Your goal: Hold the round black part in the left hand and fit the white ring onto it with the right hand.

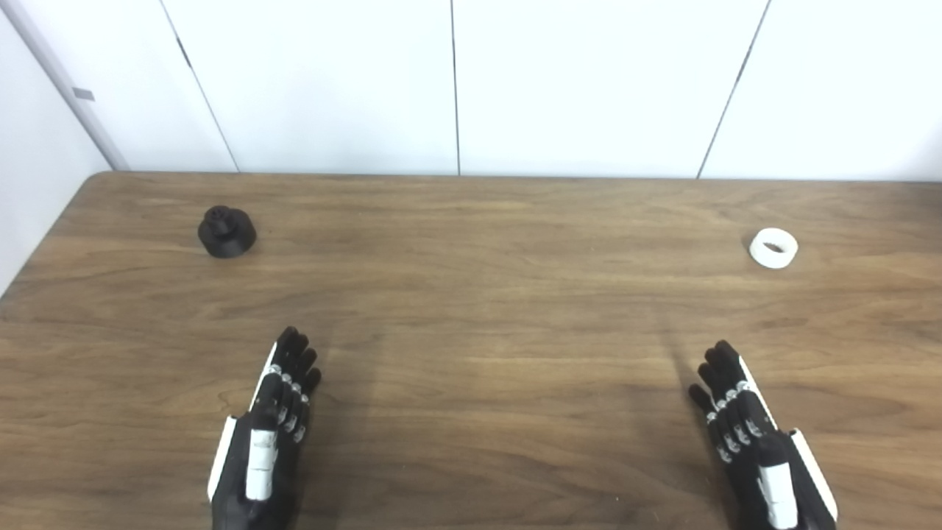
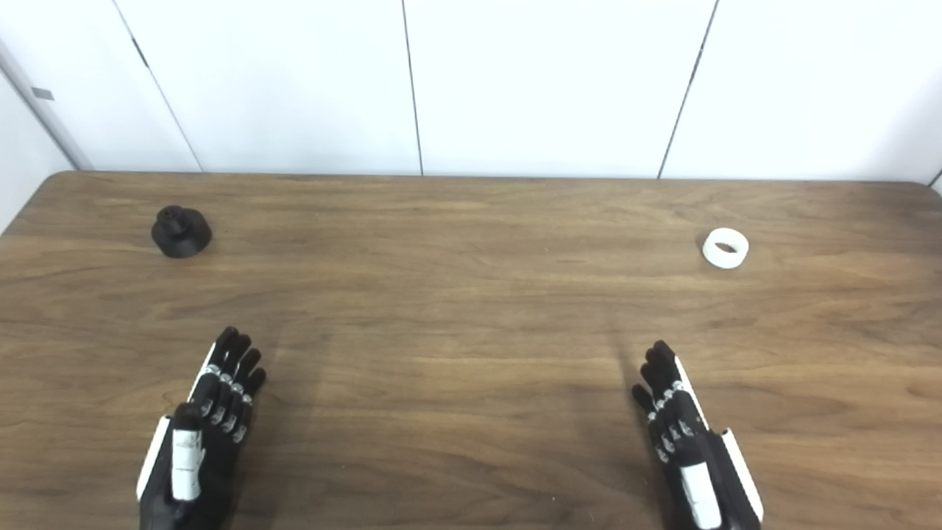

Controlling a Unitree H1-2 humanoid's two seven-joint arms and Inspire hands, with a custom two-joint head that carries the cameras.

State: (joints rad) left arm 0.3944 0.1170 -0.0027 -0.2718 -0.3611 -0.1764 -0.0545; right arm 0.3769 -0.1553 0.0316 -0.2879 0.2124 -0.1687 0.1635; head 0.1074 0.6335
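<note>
White wall panels point(image 1: 456, 81) back a wooden table point(image 1: 471, 309). On it, the black part point(image 1: 226, 231) stands upright at ten o'clock and the white ring point(image 1: 773, 248) lies flat at two o'clock, well apart. At seven o'clock the left hand point(image 1: 268, 434), at five o'clock the right hand point(image 1: 747, 434); both are empty, fingers extended, pointing toward the far edge.

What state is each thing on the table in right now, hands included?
round black part: upright on the table, far left, untouched.
white ring: lying flat, hole up, far right, untouched.
left hand: open, fingers extended, holding nothing.
right hand: open, fingers extended, holding nothing.
</note>
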